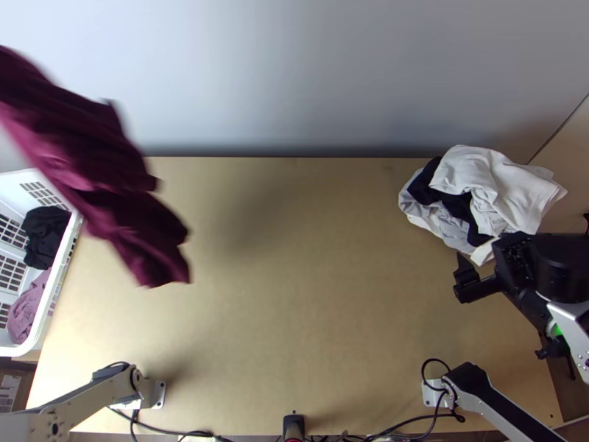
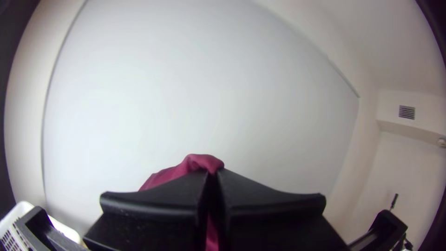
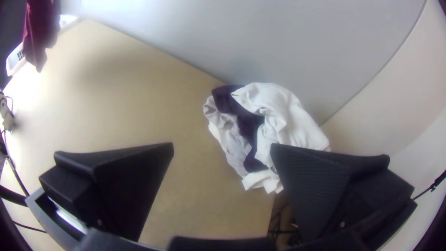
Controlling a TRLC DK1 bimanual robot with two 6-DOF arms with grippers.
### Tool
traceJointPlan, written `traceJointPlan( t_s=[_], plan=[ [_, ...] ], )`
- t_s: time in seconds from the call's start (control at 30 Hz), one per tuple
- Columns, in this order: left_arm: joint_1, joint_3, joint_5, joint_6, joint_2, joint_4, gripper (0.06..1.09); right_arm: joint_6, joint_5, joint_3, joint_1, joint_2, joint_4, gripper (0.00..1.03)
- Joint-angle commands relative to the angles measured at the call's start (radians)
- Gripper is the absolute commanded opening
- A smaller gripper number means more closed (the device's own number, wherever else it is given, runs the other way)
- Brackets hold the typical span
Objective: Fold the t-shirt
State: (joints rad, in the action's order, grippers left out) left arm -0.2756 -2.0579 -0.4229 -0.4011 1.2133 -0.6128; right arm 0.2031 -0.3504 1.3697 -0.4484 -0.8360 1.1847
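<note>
maroon t-shirt [image 1: 110,173]: hanging over the far left corner of the table [image 1: 294,295], fingers of left gripper [image 2: 213,175] closed on it. right gripper [image 1: 482,261]: fingers apart, beside white cloth [image 1: 508,191] at far right corner.

No legible text, labels, brands, numbers or signs.

Top looks down, shares table [image 1: 294,317] with right wrist; left faces pale panel [image 2: 195,93].

We log: white oblong plastic basket [image 1: 62,264], left of flat light wooden table [image 1: 294,295]. Far right on the table, bunched white-and-dark cloth heap [image 1: 508,193].
</note>
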Motion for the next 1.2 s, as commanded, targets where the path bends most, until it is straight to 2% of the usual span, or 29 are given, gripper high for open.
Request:
traceJointPlan(
  t_s=[0.0,0.13,0.4,0.6,1.07,1.13,1.17],
  plan=[
    [0.363,0.099,0.015,-0.015,-0.029,-0.127,0.10,-0.004,0.007,0.003,0.047,0.021,0.000,0.97],
    [0.526,0.231,0.016,-0.018,-0.060,-0.130,0.10,-0.005,0.021,0.002,0.076,0.029,0.001,0.97],
    [0.918,0.430,0.122,-0.008,-0.057,-0.111,0.10,-0.007,0.034,0.002,0.119,0.035,0.003,0.97],
    [1.105,0.555,0.142,0.002,-0.009,-0.064,0.10,-0.014,0.048,0.000,0.157,0.035,0.004,0.97],
    [1.495,0.561,0.136,0.064,0.269,-0.001,0.10,-0.024,0.067,-0.009,0.188,0.035,0.021,0.97],
    [1.535,0.564,0.131,0.064,0.298,-0.001,0.13,-0.024,0.067,-0.011,0.188,0.035,0.021,0.97],
    [1.546,0.564,0.131,0.064,0.307,-0.001,0.26,-0.024,0.067,-0.011,0.188,0.035,0.021,0.97]
  ],
)
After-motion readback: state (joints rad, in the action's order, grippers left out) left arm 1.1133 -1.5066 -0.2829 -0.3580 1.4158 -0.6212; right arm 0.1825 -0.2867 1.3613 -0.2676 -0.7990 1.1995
